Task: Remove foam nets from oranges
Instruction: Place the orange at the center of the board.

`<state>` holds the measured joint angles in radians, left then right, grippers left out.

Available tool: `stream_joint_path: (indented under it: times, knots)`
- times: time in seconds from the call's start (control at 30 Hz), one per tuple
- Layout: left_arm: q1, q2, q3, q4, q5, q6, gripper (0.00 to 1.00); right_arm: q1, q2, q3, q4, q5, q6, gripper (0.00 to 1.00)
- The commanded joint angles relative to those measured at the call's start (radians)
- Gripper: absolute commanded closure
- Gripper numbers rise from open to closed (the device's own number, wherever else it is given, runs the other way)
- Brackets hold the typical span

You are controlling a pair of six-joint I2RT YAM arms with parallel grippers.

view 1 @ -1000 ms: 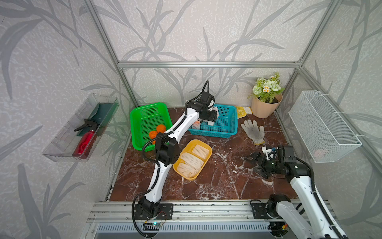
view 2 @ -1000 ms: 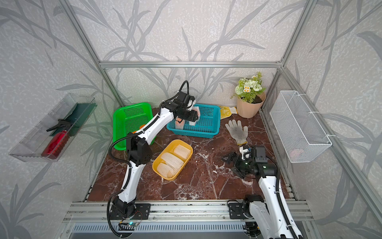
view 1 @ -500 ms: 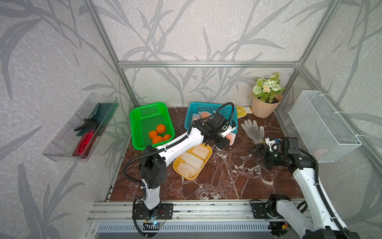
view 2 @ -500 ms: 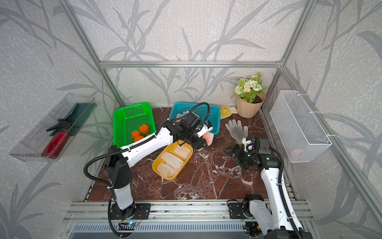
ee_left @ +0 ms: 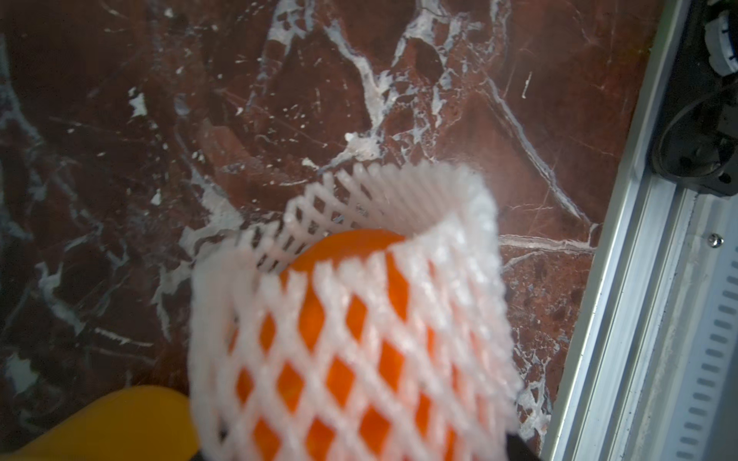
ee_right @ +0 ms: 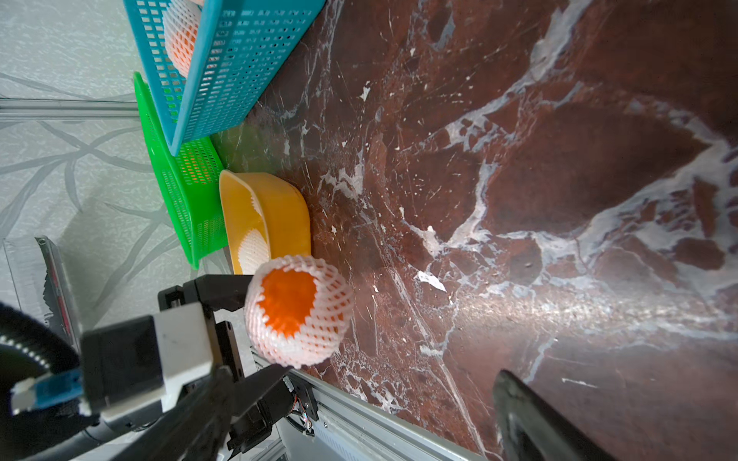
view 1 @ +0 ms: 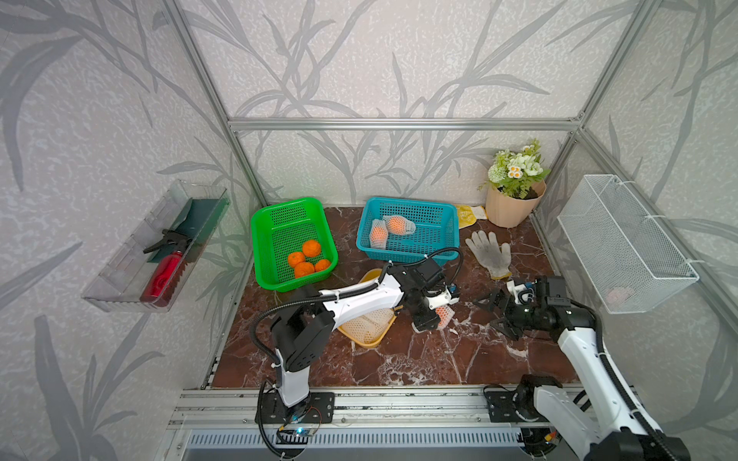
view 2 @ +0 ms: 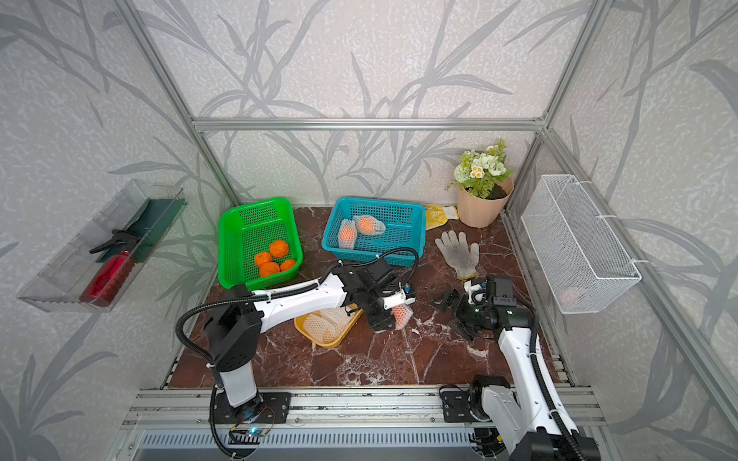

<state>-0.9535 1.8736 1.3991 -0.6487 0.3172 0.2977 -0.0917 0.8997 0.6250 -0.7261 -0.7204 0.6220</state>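
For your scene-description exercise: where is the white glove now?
In both top views the glove lies on the table, right of the blue basket, near the flower pot.

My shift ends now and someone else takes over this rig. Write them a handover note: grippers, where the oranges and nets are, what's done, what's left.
Left gripper: shut on a netted orange, beside the yellow tray.
Right gripper: open, empty, facing that orange.
Done: four bare oranges in the green basket; empty foam nets in the yellow tray.
Left: strip the held orange, then the two netted oranges in the blue basket.
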Motion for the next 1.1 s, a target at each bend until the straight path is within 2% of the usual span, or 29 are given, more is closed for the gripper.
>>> stream_joint_path:
  times: [0.0, 0.07, 0.17, 0.3, 0.43, 0.6, 0.77, 0.83, 0.9, 1.0, 1.07]
  knots:
    - [-0.015, 0.076, 0.040, -0.023, -0.003, 0.083, 0.42, -0.002, -0.002, -0.009, 0.013, -0.015, -0.002, 0.01]
    - [-0.022, 0.104, 0.067, -0.043, -0.053, 0.090, 0.34, -0.002, 0.003, 0.006, -0.024, 0.009, -0.036, 0.01]
    - [-0.024, 0.119, 0.068, -0.020, -0.048, 0.092, 0.26, -0.005, 0.018, 0.018, -0.053, 0.026, -0.067, 0.01]
    - [-0.027, 0.102, 0.056, 0.023, -0.116, 0.053, 0.20, -0.009, 0.031, 0.018, -0.048, 0.022, -0.064, 0.01]
    - [-0.025, -0.008, -0.021, 0.108, -0.091, 0.007, 0.14, -0.018, 0.028, 0.020, -0.046, 0.020, -0.061, 0.00]
    - [-0.027, -0.131, -0.094, 0.143, -0.021, -0.097, 0.13, -0.022, 0.031, 0.010, -0.018, -0.002, -0.043, 0.01]
    - [-0.024, -0.248, -0.206, 0.261, -0.020, -0.276, 0.11, -0.022, 0.051, -0.017, 0.043, -0.037, -0.014, 0.03]
    - [-0.022, -0.273, -0.232, 0.305, 0.002, -0.386, 0.16, -0.022, 0.066, -0.032, 0.089, -0.060, 0.006, 0.08]
    - [-0.016, -0.284, -0.251, 0.334, 0.019, -0.518, 0.26, -0.020, 0.090, -0.039, 0.139, -0.089, 0.009, 0.16]
    - [-0.007, -0.285, -0.283, 0.399, 0.085, -0.689, 0.48, -0.010, 0.144, -0.038, 0.215, -0.114, 0.052, 0.33]
    - [-0.005, -0.280, -0.300, 0.424, 0.091, -0.796, 0.63, 0.013, 0.199, -0.028, 0.268, -0.127, 0.058, 0.49]
